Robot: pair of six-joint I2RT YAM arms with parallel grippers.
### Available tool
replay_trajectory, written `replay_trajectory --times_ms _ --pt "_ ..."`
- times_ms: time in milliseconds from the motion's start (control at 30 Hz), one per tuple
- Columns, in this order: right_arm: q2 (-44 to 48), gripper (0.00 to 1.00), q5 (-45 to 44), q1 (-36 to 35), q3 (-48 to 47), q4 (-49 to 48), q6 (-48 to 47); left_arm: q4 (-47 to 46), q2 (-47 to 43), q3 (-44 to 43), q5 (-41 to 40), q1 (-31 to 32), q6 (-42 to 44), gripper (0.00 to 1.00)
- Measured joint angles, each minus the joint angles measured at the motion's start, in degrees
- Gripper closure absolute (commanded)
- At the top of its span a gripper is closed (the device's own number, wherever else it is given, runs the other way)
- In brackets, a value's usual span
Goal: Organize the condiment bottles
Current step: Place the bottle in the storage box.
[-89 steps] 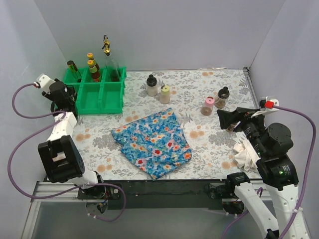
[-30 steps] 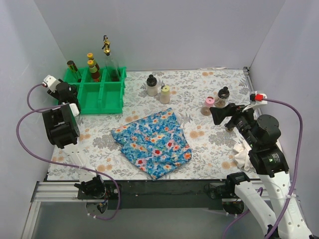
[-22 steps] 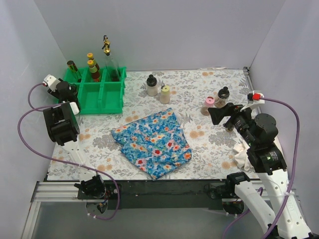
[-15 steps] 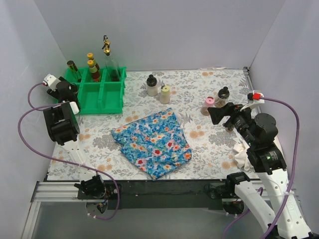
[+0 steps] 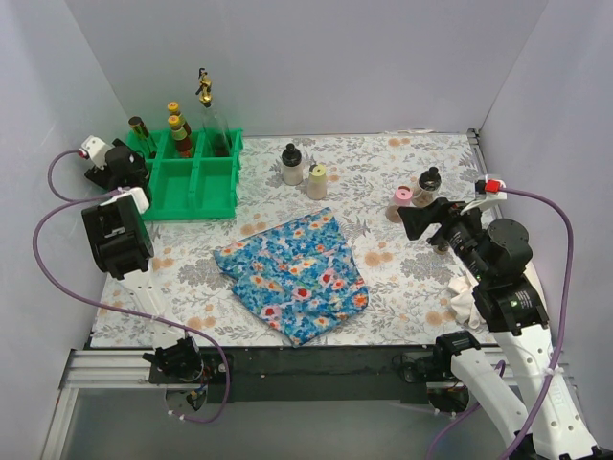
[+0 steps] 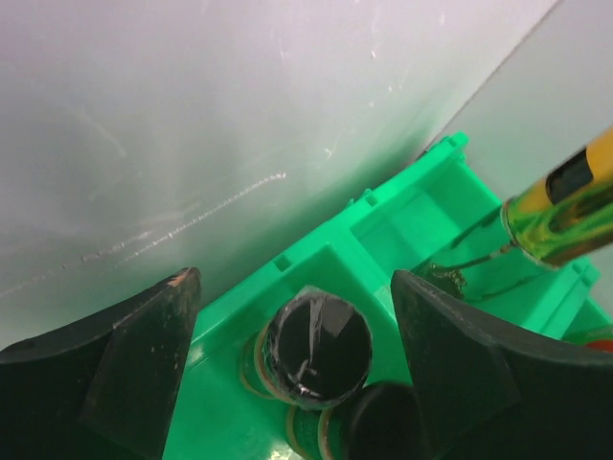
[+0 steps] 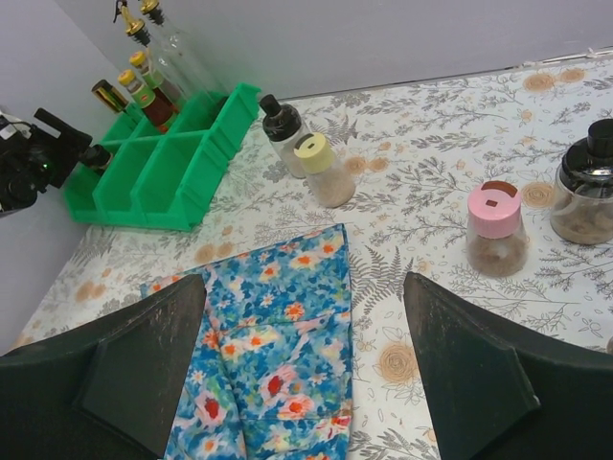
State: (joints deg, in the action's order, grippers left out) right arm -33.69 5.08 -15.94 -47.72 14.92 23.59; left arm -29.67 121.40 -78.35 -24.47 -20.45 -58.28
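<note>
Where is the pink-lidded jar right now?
The pink-lidded jar stands on the right side of the table in the top view, just left of the dark black-capped jar.

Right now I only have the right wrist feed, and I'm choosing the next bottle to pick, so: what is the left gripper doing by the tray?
Observer: The left gripper is open and holds nothing. It hangs over a black-capped bottle in the back-left compartment of the green tray.
Operator: Anything crowding that bottle?
Observer: Yes, a second dark cap sits right beside it.
Operator: Anything near my arm that I can't see?
Observer: A crumpled white cloth lies at the near right of the table, outside your frame.
</note>
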Motion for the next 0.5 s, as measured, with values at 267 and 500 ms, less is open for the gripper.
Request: replay_trajectory --times_ms 267,500 --pt "-2.56 0.07 -1.18 0.0 -0.26 2.01 2.12 22.86 -1.31 -15.34 -2.45 0.0 -8.79 0.02" --pt "-9.92 0.01 -6.1 -0.04 -3.78 13.09 6.45 34.69 -20.61 -2.73 13.0 0.24 -19.5 0.02"
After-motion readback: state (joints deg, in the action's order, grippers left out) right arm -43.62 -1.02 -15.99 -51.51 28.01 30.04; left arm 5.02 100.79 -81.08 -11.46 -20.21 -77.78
